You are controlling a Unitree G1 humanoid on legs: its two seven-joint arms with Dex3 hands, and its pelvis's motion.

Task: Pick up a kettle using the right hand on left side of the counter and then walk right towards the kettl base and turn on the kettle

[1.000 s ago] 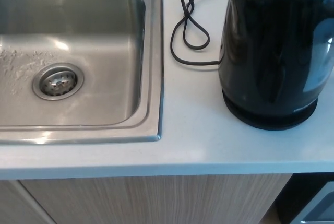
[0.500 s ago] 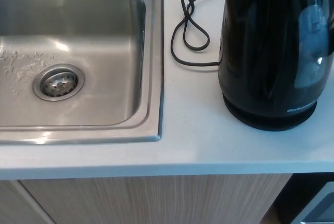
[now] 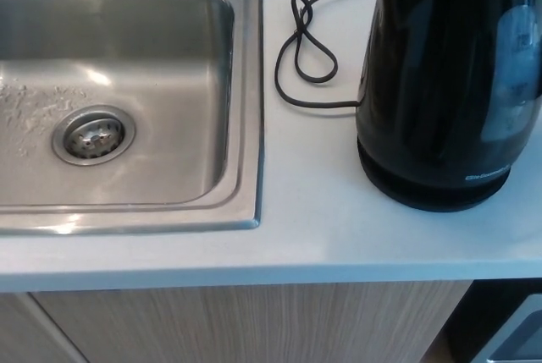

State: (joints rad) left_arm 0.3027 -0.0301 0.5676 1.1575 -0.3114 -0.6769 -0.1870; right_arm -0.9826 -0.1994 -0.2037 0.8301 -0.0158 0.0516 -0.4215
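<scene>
kettle [image 3: 449, 84]: black, upright on its base [image 3: 432, 189], right side of tabletop [image 3: 313, 228] | cord [image 3: 306, 50] looped just left | sink [image 3: 127, 101] far left | both hands out of view, state unknown

The only lettering in view is a small line of pale print low on the black kettle [image 3: 449, 75], near the bottom right of its body just above the base [image 3: 432, 194]. It looks like a brand mark, but it is too small and blurred to read letter by letter. No other text, number or sign can be made out on the sink [image 3: 127, 92], the cord [image 3: 309, 50] or the table [image 3: 305, 228]. No hand shows to place it against.
</scene>
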